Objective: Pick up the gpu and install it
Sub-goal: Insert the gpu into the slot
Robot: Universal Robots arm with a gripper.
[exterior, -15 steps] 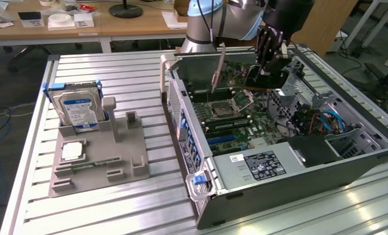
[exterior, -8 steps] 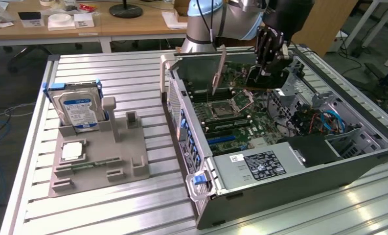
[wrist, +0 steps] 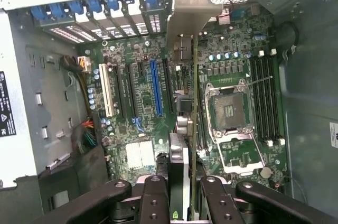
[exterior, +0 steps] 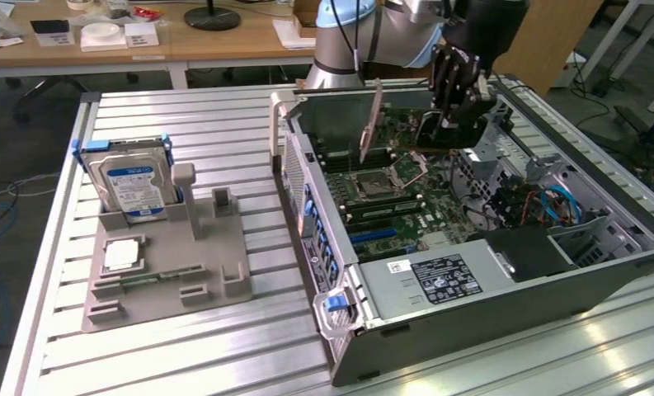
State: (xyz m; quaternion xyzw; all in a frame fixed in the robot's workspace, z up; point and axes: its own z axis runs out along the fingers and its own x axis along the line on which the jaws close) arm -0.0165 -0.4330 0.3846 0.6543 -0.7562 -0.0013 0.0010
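Observation:
My gripper (exterior: 455, 124) reaches down into the open computer case (exterior: 590, 272) and is shut on the gpu (exterior: 421, 136), a thin dark card held on edge. Its silver bracket (exterior: 372, 124) points toward the case's rear panel. In the wrist view the gpu (wrist: 193, 129) shows as a narrow line running from my gripper (wrist: 185, 203) to the bracket (wrist: 190, 7). It hangs over the motherboard (wrist: 142, 97), between the blue slot (wrist: 157, 86) and the processor socket (wrist: 229, 110). I cannot tell whether its lower edge touches a slot.
A grey fixture (exterior: 167, 264) on the exterior view's left holds an upright hard drive (exterior: 134, 186) with a blue-white label. The power supply (exterior: 437, 280) and blue cables (exterior: 552, 206) fill the case's near end. A desk (exterior: 139, 41) stands behind the slatted table (exterior: 195, 355).

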